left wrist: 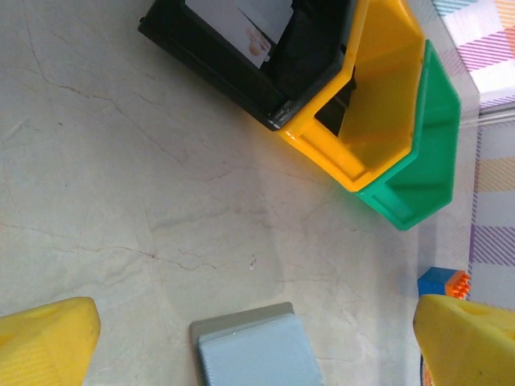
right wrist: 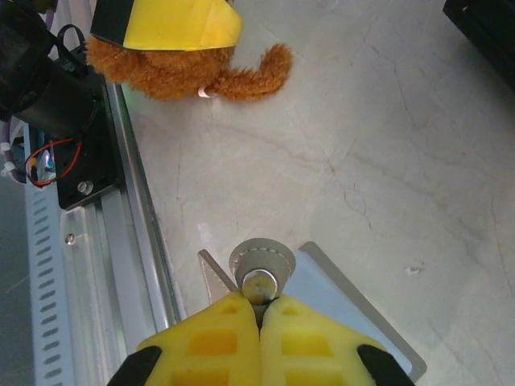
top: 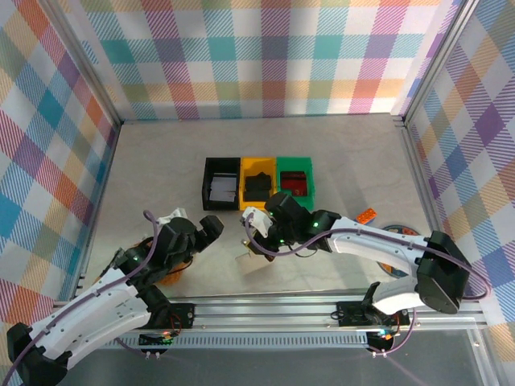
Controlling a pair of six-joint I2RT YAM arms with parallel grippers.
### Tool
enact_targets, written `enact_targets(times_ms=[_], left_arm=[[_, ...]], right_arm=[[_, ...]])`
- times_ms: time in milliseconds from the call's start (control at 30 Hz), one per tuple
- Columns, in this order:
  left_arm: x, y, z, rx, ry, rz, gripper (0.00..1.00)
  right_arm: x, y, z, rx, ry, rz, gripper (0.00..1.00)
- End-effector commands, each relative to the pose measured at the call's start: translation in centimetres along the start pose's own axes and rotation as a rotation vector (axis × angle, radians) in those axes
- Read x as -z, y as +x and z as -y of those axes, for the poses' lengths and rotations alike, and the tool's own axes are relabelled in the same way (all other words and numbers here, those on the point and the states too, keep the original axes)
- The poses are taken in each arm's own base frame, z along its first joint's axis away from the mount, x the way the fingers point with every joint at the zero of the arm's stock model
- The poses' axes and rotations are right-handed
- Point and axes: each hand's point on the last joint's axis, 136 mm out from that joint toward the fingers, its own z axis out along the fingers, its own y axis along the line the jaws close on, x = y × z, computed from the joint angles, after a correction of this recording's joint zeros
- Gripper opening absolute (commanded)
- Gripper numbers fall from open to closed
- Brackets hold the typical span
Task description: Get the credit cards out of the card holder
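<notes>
1. Card holder [left wrist: 256,354] is held up off the desk [left wrist: 121,201], on the near side of the black bin [left wrist: 217,60], yellow bin [left wrist: 386,88] and green bin [left wrist: 418,169]. It is apart from all three and sits between the two grippers. A light panel faces up over a darker grey backing.
2. Right gripper [right wrist: 259,304]: jaws pressed together, pinching the holder's small side tab [right wrist: 257,272] at its round snap. In my judgement the tab was chosen because it is the one part standing proud of the flat body, so it offers a hold for steadying or swinging a flap.
3. Left gripper [top: 211,227]: jaws spread wide, fingers [left wrist: 48,346] either side of the holder, touching nothing. It appears posted as the free hand for drawing cards.
4. Credit cards: whether any sit in the pockets cannot be told. A reddish flat item [top: 294,183] lies in the green bin and a pale one [left wrist: 241,24] in the black bin; their identity is unconfirmed.
5. Step, as judged: securing the holder; extraction not yet done.
6. Risk: a tab-only hold may let the holder pivot in the air.
</notes>
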Motion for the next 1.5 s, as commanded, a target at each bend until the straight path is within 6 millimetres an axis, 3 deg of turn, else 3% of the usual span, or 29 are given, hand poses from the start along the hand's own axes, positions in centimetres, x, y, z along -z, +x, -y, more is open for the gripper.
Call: enact_targets(times_ms=[0, 133, 367, 633, 900, 1133, 1333, 1467], left_arm=[[-0.4, 0.4, -1.1, 0.029, -0.022, 0.002, 1.00], [-0.9, 0.9, -1.8, 0.059, -0.034, -0.004, 1.00], [-2.4, 2.1, -2.3, 0.051, -0.091, -0.056, 0.99], [-4.3, 4.1, -1.1, -0.031, -0.133, -0.122, 0.99], [-6.2, 6.2, -0.3, -0.092, -0.148, -0.192, 1.00], [-7.6, 7.7, -0.5, -0.115, -0.173, -0.247, 1.00], [-8.4, 8.5, 0.8, -0.142, -0.150, -0.272, 1.00], [-8.8, 9.1, 0.2, -0.162, -0.184, -0.289, 1.00]], right_arm=[[0.4, -2.2, 0.7, 0.086, 0.046, 0.122, 0.00], [1.1, -1.4, 1.7, 0.093, 0.114, 0.187, 0.00], [1.1, 2.2, 3.5, 0.040, 0.208, 0.202, 0.00], [1.5, 5.1, 5.1, -0.051, 0.291, 0.242, 0.00], [3.6, 6.8, 6.8, -0.139, 0.397, 0.281, 0.00], [4.8, 10.4, 9.1, -0.299, 0.527, 0.229, 0.00], [5.7, 12.5, 10.2, -0.395, 0.611, 0.191, 0.00], [5.8, 13.1, 10.3, -0.451, 0.617, 0.171, 0.00]])
